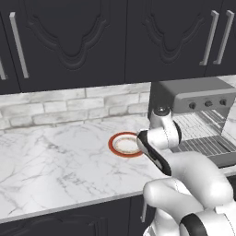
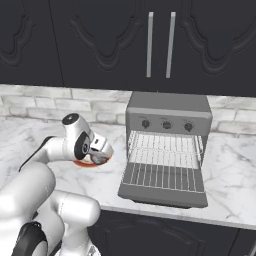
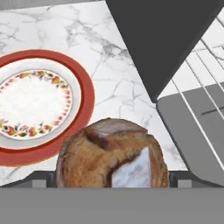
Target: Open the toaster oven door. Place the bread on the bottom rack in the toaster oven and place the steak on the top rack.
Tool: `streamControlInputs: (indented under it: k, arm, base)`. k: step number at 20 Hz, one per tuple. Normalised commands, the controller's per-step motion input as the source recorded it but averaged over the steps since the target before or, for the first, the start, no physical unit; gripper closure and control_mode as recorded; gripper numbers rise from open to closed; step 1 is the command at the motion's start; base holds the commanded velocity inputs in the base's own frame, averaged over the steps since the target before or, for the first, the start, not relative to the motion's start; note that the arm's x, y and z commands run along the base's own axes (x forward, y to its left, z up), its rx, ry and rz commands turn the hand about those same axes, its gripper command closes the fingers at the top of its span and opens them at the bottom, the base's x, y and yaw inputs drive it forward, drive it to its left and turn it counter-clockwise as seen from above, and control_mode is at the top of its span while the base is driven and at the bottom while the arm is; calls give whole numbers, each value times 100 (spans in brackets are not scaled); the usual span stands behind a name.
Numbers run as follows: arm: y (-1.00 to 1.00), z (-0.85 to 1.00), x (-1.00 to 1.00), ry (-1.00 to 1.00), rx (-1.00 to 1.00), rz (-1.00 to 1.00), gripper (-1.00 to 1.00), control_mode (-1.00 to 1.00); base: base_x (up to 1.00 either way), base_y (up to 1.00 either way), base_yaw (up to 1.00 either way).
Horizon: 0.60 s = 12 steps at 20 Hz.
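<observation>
The bread [image 3: 109, 155], a round brown crusty lump with a pale cut, lies between the fingers of my gripper [image 3: 112, 181], whose jaws stand wide on either side of it. My gripper [image 2: 102, 156] hangs low over the counter, just left of the toaster oven [image 2: 167, 107]. The toaster oven door [image 2: 162, 185] is folded down flat, and wire racks [image 2: 165, 147] show inside. In the hand view the door [image 3: 197, 131] lies at the right. The steak is out of view.
A red-rimmed plate [image 1: 112, 140] with a flowered border sits bare on the marble counter [image 1: 55, 161] left of the oven, also in the hand view as the plate [image 3: 83, 94]. Dark cabinets hang above, and a brick backsplash runs behind.
</observation>
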Motion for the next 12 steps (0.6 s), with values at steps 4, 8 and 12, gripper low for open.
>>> streamControlInputs:
  k: [4, 8, 12]
  arm:
    - [-47, 26, -20, 4, 0, -6, 100, -100]
    - [-55, 13, -21, 0, 0, -5, 100, -100]
    - [-59, 2, -4, 0, -2, -15, 100, -100]
  base:
    - [0, 0, 0]
    - [0, 0, 0]
    - [0, 0, 0]
